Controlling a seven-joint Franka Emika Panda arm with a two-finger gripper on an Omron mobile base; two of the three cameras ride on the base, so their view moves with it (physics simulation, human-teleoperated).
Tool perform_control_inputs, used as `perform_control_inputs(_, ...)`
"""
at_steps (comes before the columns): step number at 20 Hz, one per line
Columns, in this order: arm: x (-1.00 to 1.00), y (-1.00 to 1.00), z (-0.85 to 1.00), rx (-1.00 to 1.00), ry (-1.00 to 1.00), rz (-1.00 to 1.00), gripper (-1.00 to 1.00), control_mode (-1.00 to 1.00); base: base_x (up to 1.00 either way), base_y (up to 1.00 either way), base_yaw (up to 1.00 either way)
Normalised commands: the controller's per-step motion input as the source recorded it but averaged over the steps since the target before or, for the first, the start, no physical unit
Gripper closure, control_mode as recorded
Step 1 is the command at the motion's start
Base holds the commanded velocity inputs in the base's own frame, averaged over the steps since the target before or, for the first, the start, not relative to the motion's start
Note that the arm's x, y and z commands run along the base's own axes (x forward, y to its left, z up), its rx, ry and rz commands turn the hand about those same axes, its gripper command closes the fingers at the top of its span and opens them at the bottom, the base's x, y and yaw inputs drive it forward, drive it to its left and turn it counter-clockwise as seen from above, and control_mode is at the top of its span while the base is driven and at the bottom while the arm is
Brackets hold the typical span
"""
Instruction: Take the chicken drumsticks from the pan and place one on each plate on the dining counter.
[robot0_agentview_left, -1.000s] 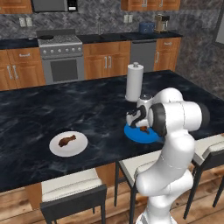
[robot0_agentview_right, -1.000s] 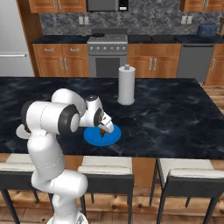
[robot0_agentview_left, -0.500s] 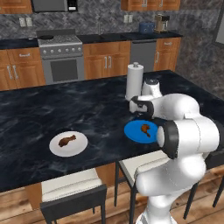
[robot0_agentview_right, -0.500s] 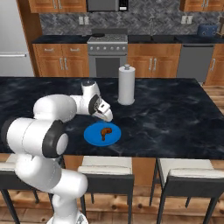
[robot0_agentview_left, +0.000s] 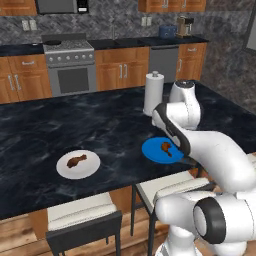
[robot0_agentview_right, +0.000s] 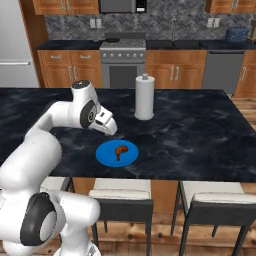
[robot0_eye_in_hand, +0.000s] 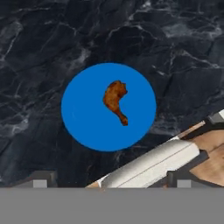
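Note:
On the dining counter (robot0_agentview_left: 100, 125) lie two plates. The white plate (robot0_agentview_left: 90, 170) at the left carries one chicken drumstick (robot0_agentview_left: 76, 160). Another drumstick (robot0_agentview_right: 120, 150) rests on the blue plate (robot0_agentview_right: 131, 156), thick end up in the hand view. My gripper (robot0_agentview_right: 113, 131) hangs open and empty above the blue plate's left edge, well clear of it. In the hand view the blue plate (robot0_eye_in_hand: 83, 113) and its drumstick (robot0_eye_in_hand: 114, 100) sit straight ahead of my gripper (robot0_eye_in_hand: 112, 183). The pan seems to be the small dark shape on the far stove (robot0_agentview_right: 113, 39).
A tall white paper towel roll (robot0_agentview_right: 144, 97) stands on the counter behind the blue plate. Pale-cushioned stools (robot0_agentview_right: 120, 190) are tucked under the near edge. The back wall holds the stove (robot0_agentview_left: 70, 70) and wooden cabinets.
My gripper has lifted off the blue plate and drawn back toward the arm's side. The drumstick stays lying on the plate.

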Motion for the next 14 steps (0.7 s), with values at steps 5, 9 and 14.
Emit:
perform_control_inputs(5, -1.0, 0.5, 0.04, 0.0, -0.01, 0.06, -1.0, -1.0, 0.0, 0.0, 0.0)
perform_control_inputs(9, -1.0, 0.43, -0.08, 0.0, -0.09, 0.02, -1.0, -1.0, 0.0, 0.0, 0.0)
perform_control_inputs(14, -1.0, 0.36, -0.26, 0.0, -0.14, 0.02, -1.0, -1.0, 0.0, 0.0, 0.0)
